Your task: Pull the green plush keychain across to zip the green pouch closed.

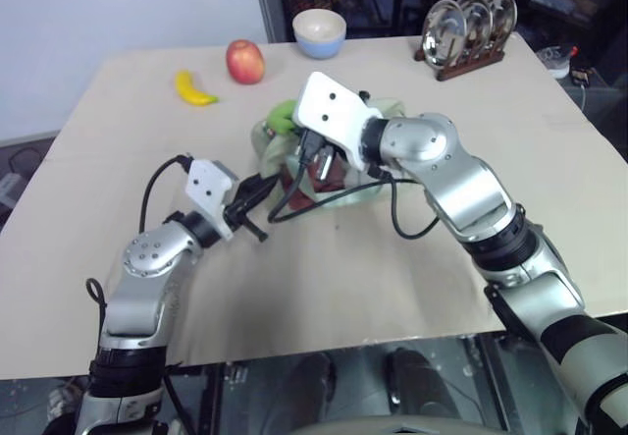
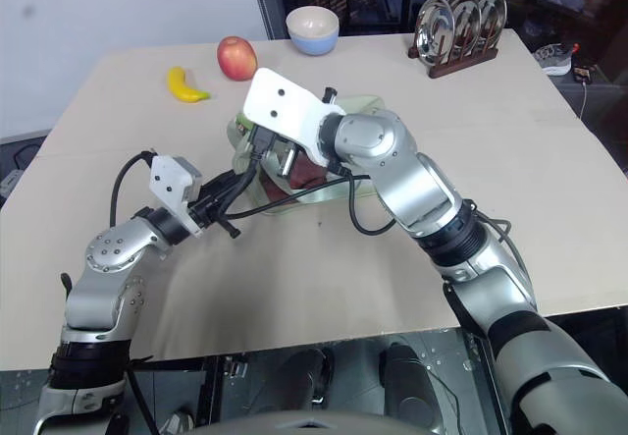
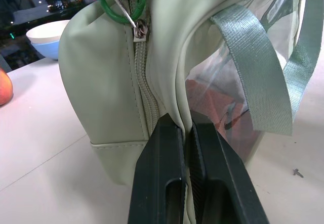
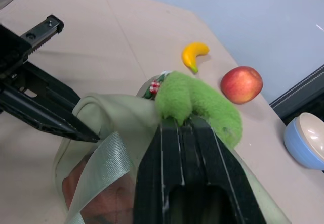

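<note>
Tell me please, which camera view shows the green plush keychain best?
The right wrist view: the green plush keychain sits close up, pinched by the right hand. The left eye view shows a small green patch behind that hand; the left wrist view shows its ring at the zipper pull.

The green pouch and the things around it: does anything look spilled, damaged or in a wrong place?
Nothing stands out. The green pouch stands on the table, pinched at its end seam by the left tool; the right tool grips the green plush keychain. Banana, apple and bowl sit tidy behind.
</note>
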Robot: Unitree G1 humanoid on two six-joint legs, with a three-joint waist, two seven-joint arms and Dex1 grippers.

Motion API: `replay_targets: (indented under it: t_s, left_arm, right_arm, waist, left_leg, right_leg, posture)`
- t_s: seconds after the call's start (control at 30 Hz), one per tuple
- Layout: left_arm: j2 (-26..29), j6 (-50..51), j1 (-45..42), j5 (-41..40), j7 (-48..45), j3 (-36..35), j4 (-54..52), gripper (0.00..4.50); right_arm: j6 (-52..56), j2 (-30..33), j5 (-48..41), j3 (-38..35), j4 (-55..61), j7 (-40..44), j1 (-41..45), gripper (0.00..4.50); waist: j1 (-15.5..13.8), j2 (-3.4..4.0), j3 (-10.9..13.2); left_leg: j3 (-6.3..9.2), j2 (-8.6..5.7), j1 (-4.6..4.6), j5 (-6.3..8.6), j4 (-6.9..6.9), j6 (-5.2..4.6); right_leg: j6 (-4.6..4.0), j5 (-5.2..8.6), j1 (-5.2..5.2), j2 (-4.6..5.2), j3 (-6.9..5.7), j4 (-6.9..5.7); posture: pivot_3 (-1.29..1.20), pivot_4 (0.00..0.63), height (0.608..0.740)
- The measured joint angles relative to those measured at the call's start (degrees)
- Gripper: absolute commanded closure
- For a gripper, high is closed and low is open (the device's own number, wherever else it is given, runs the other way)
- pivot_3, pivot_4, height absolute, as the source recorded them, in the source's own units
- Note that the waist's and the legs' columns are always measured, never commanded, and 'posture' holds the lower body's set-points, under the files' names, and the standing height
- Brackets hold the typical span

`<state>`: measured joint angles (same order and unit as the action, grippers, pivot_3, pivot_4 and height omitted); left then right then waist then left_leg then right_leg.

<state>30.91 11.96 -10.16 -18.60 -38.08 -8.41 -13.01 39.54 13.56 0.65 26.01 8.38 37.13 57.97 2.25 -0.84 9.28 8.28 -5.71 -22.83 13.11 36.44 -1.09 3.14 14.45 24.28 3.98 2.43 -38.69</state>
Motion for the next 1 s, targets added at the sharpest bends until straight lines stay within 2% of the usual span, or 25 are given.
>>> replay_targets:
  t_s: [0.3, 0.77, 0.87, 1.0]
  left_arm:
    - [-0.1, -1.6, 1.6, 0.5, 1.2, -0.1, -0.1, 4.5]
    - [-1.1, -4.5, 2.7, 1.6, 7.7, -1.9, 3.6, 4.5]
    - [-1.2, -4.5, 2.4, 1.5, 8.6, -2.5, 4.7, 4.5]
    - [-1.4, -4.4, 1.6, 1.6, 10.4, -2.8, 5.9, 4.5]
  right_arm:
    - [-4.0, 1.0, 0.7, -3.8, -1.7, -1.0, 2.3, 4.45]
    - [-15.3, 12.8, 9.3, -10.2, -16.0, -10.0, 4.3, 4.45]
    - [-16.5, 14.7, 9.7, -11.2, -18.4, -10.4, 2.4, 4.45]
    - [-18.3, 15.7, 10.4, -11.9, -22.4, -12.9, -4.3, 4.45]
  waist:
    - [0.1, 0.0, 0.0]
    - [0.2, 0.01, 0.0]
    - [0.2, 0.0, 0.0]
    - [0.1, -0.01, 0.0]
  left_leg:
    - [-0.01, 0.0, 0.0, 0.0, 0.0, 0.0]
    - [-0.12, 0.02, 0.03, 0.0, -0.02, 0.01]
    - [-0.13, 0.03, 0.05, 0.0, -0.02, 0.0]
    - [-0.17, 0.02, 0.05, -0.01, -0.02, 0.0]
  right_leg:
    - [0.0, 0.0, 0.02, 0.0, 0.01, -0.04]
    - [0.0, 0.0, 0.06, -0.04, 0.12, -0.1]
    - [0.0, 0.0, 0.05, -0.04, 0.12, -0.1]
    - [0.0, 0.0, 0.05, -0.02, 0.16, -0.11]
  posture:
    - [0.0, 0.15, 0.74]
    - [0.0, 0.15, 0.74]
    - [0.0, 0.15, 0.74]
    - [0.0, 0.15, 0.74]
